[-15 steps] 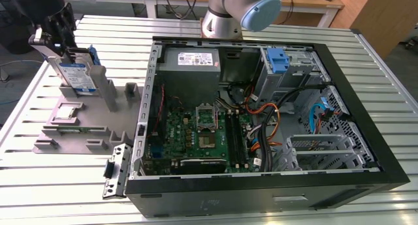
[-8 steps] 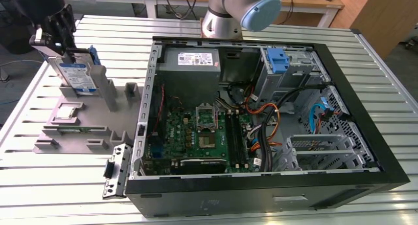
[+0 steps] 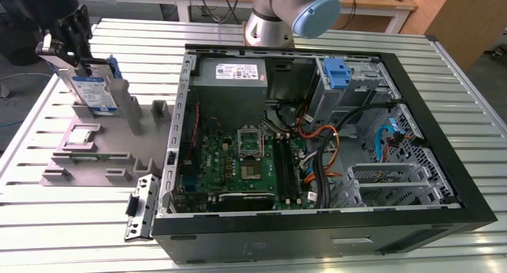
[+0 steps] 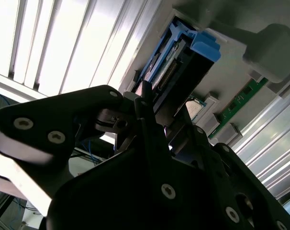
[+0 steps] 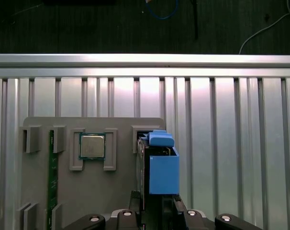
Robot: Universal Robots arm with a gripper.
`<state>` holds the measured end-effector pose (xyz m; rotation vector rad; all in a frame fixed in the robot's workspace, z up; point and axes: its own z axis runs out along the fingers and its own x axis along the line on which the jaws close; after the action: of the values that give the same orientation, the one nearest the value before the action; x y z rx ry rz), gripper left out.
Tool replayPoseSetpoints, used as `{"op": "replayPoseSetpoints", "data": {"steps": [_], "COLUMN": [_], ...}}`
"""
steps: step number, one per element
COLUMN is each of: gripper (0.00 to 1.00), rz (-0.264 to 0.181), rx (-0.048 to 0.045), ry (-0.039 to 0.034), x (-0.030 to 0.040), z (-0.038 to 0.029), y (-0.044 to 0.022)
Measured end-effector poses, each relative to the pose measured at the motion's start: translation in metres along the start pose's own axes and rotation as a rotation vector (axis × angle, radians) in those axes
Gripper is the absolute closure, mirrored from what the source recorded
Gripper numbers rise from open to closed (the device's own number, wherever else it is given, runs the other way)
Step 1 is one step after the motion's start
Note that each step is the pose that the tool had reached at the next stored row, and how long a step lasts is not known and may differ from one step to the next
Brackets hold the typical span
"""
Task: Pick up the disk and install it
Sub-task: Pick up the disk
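Exterior view's left, toward the back corner of the slatted metal worktop (image 3: pixel 47 237): the gripper (image 3: pixel 77 54) comes down from above onto the top edge of the disk (image 3: pixel 94 89). Tool narrow, fingers (image 5: pixel 177 205) drawn in against both sides of the drive; grip looks closed on it. The disk stands upright on edge, silver body and white-and-blue label facing the exterior camera, blue carrier around it, its lower end seated in a slot of the grey holder block (image 3: pixel 79 160). The holder lies flat near the worktop's left edge. On the holder beside the disk, in the first wrist view: a processor chip (image 5: pixel 92 145) lying in a square pocket, then a green memory stick (image 5: pixel 51 177) on edge in its own slot, well apart from the drive. Middle to right of the worktop: an open black computer case (image 3: pixel 317 231) lying on its side, just beside the holder. Inside it, a grey power-supply box (image 3: pixel 230 74) at the back, the green motherboard (image 3: pixel 230 160) below that, and a bare blue bracket (image 3: pixel 336 71) in the drive bay toward the back right. The arm's base (image 3: pixel 277 15) rises behind the case at the worktop's back edge.
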<state>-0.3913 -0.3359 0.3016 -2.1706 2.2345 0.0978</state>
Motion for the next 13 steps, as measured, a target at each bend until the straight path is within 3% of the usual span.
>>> {"op": "replayPoseSetpoints", "data": {"steps": [13], "gripper": [0.65], "rz": [0.000], "rx": [-0.0002], "ry": [0.0029], "x": [0.0000], "z": [-0.0021], "y": [0.0001]}}
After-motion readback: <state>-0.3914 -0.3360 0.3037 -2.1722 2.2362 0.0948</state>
